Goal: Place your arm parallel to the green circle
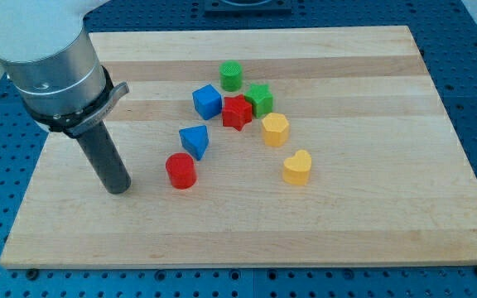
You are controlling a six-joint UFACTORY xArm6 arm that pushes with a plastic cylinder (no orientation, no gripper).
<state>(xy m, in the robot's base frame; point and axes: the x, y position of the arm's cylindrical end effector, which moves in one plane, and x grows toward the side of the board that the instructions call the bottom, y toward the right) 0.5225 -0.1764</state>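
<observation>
The green circle (231,75) is a short green cylinder at the top of the cluster, near the board's middle. My tip (118,189) rests on the board at the view's left, well below and left of the green circle. The nearest block to my tip is the red cylinder (180,170), a little to its right and apart from it.
A blue cube (207,101), a red star (237,112), a green star (260,99), a blue triangle (195,141), a yellow hexagon (275,129) and a yellow heart (297,167) lie on the wooden board (371,215). The arm's grey body (52,58) fills the upper left.
</observation>
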